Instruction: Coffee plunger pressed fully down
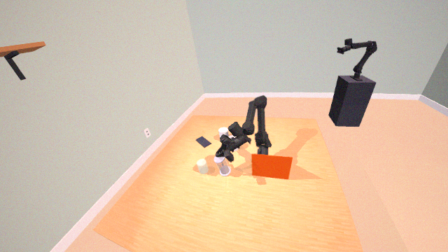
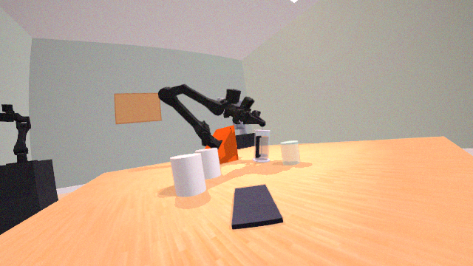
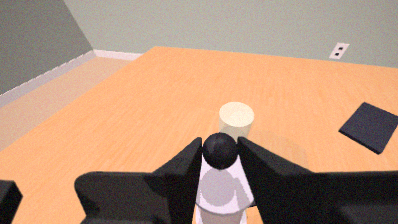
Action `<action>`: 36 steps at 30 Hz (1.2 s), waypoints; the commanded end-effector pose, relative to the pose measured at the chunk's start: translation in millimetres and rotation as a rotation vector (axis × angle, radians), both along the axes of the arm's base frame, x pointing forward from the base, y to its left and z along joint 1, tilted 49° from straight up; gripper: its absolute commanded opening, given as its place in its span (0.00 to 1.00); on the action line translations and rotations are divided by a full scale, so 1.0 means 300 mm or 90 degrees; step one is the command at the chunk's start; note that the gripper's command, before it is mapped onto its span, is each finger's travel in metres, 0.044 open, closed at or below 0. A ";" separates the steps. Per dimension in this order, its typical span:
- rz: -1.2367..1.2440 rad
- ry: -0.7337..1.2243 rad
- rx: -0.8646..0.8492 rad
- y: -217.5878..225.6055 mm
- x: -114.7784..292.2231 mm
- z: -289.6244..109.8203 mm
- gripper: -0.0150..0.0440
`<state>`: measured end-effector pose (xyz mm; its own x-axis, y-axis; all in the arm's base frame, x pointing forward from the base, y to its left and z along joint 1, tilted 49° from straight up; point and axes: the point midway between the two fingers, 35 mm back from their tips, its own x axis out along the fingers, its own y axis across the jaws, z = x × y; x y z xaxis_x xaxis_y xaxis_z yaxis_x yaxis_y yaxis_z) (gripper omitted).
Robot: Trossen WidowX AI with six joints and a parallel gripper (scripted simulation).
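The coffee press [image 1: 224, 167] [image 2: 261, 145] [image 3: 222, 192] is a clear upright cylinder with a pale lid on the wooden table. Its plunger knob [image 3: 219, 151] is a black ball above the lid. My gripper [image 3: 219, 141] [image 1: 221, 154] [image 2: 261, 123] is shut on the plunger knob, one finger on each side, right over the press. In the top and exterior views the knob is hidden by the fingers.
A cream cup [image 1: 202, 166] [image 2: 290, 152] [image 3: 236, 120] stands just beyond the press. Two white cylinders [image 2: 188, 174] [image 2: 209, 162] stand nearer the exterior camera, one showing in the top view [image 1: 222, 131]. A dark flat pad [image 1: 203, 141] [image 2: 255, 205] [image 3: 370, 126] lies on the table. An orange panel [image 1: 271, 166] [image 2: 226, 145] stands by the arm's base.
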<state>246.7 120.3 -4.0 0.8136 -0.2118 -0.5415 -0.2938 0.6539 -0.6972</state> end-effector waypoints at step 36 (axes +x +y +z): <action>-0.007 0.006 -0.013 0.162 -0.079 0.207 1.00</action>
<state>224.9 168.9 52.8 0.8048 -0.2259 -0.5489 -0.3014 0.6411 -0.7058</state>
